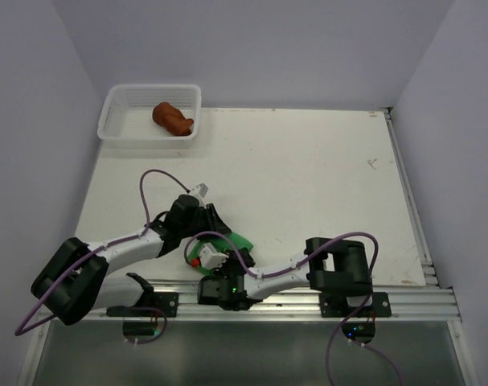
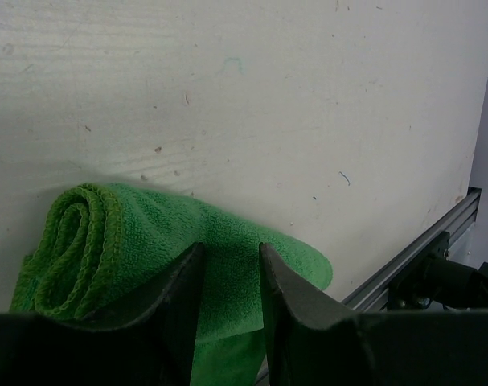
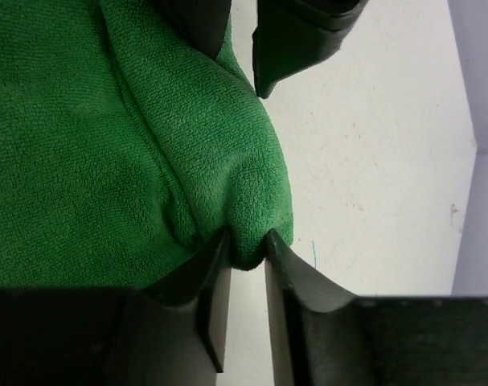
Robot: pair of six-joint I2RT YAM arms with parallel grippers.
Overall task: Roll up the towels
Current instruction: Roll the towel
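Observation:
The bright green towel (image 1: 231, 240) lies partly rolled by the table's near edge, and its coiled end shows in the left wrist view (image 2: 75, 241). My left gripper (image 1: 205, 227) sits over it with its jaws a narrow gap apart (image 2: 230, 269). Green cloth shows through the gap with no fold pinched. My right gripper (image 1: 211, 260) is slightly open around a fold at the towel's edge (image 3: 248, 245). The towel fills the left of the right wrist view (image 3: 83, 145). The rust-brown towel (image 1: 173, 118) lies bunched in the basket.
A white mesh basket (image 1: 119, 121) stands at the far left corner. An aluminium rail (image 1: 404, 297) runs along the near edge, right behind the green towel, and shows in the left wrist view (image 2: 420, 249). White walls close the left, back and right sides.

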